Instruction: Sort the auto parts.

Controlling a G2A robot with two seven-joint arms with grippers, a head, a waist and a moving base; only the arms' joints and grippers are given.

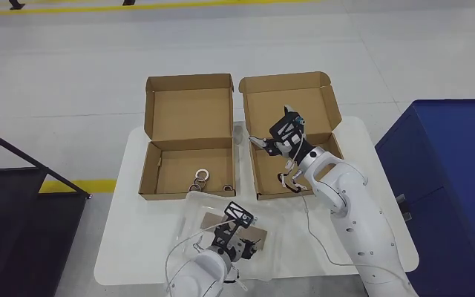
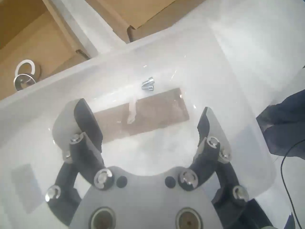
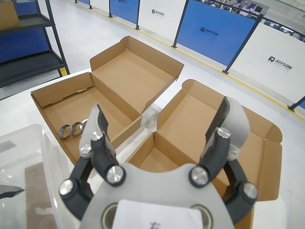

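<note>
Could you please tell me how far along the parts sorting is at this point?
Done: metal rings lie in the left box. In hand: nothing; both the left hand, over the clear tray, and the right hand, over the right box, are open. Left: small metal fasteners in the tray, presumably for the right box.

Grey right hand (image 3: 161,103) (silver screws (image 3: 115,174)).

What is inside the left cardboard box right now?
Metal rings lie on the floor of the left box, close to its near wall; at least three show. That wall covers the floor strip just behind it.
</note>
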